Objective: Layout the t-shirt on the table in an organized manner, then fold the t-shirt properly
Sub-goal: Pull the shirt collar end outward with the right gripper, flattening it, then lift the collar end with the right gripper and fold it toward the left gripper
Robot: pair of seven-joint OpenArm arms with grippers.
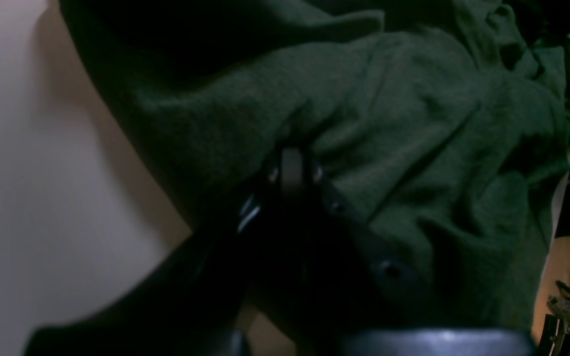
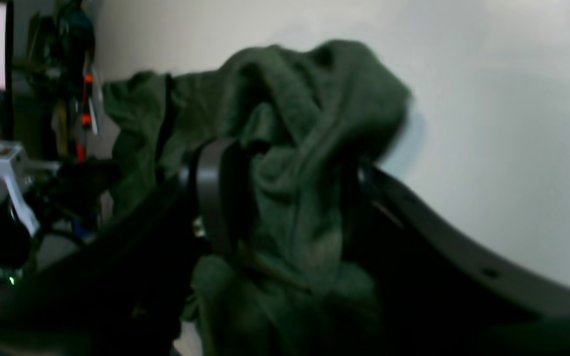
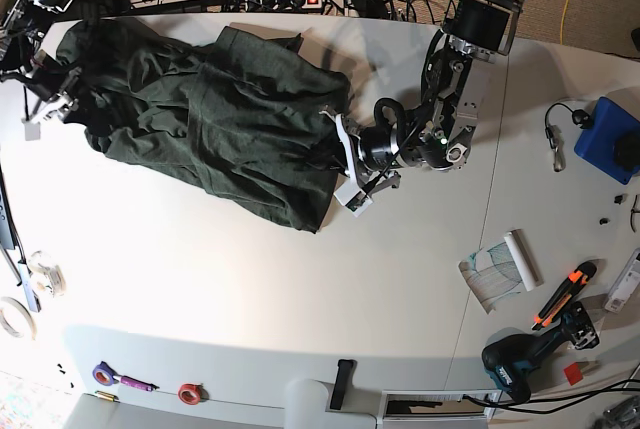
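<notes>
a dark green cloth t-shirt is spread in a crumpled heap on the far left part of the wide white table, as seen from above. it is not laid flat, and many folds and bumps are seen in it.

the right edge of the shirt is pinched by the left claw. its two black fingers are pressed close together on a small fold of cloth. the right claw is closing on the left edge of the shirt. a thick bunch of cloth is between its two fingers, though this view is blurred.

at the lower right of the view from above, a blue and black power drill, an orange and black cutter knife and a small roll of white paper are laid well apart from the shirt. a purple roll of tape and a red roll of tape are seen near the lower left edge.
</notes>
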